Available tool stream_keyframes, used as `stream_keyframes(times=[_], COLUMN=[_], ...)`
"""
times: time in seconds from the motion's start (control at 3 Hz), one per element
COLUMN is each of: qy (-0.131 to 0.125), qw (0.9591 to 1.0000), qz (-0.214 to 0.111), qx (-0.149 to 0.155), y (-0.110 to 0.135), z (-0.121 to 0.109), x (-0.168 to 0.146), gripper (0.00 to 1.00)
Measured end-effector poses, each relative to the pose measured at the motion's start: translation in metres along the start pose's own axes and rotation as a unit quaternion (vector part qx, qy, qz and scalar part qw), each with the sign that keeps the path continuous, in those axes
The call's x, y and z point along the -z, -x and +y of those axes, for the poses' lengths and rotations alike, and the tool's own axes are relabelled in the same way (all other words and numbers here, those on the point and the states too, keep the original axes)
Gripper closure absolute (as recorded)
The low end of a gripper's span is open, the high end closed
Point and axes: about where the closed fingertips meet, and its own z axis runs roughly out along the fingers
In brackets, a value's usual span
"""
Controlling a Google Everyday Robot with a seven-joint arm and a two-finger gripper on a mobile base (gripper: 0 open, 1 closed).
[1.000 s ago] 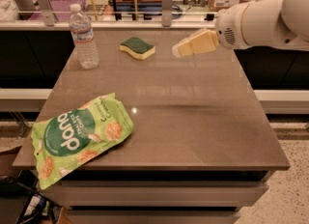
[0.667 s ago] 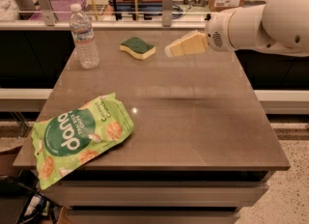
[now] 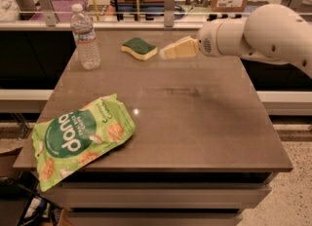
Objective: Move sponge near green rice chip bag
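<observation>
The sponge (image 3: 139,48), dark green on top with pale yellow foam below, lies flat at the far middle of the brown table (image 3: 195,118). The green rice chip bag (image 3: 80,138) lies at the table's front left corner, partly over the edge. My gripper (image 3: 165,52) reaches in from the right on a white arm, with its cream fingers pointing left. It hovers just right of the sponge and holds nothing.
A clear plastic water bottle (image 3: 85,37) stands upright at the far left of the table, left of the sponge. A counter with a rail, boxes and clutter runs behind the table. The floor drops off at the right and front edges.
My gripper has moved left toward the sponge, closing most of the gap. The sponge, bag and bottle have not moved.
</observation>
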Motion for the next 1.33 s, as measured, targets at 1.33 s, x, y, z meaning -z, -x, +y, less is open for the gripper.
stream_keyframes(times=[1.33], qy=[0.100], qw=[0.9944], qz=[-0.027], qx=[-0.018], y=[0.005], z=[0.011], x=[-0.106], gripper=[0.00])
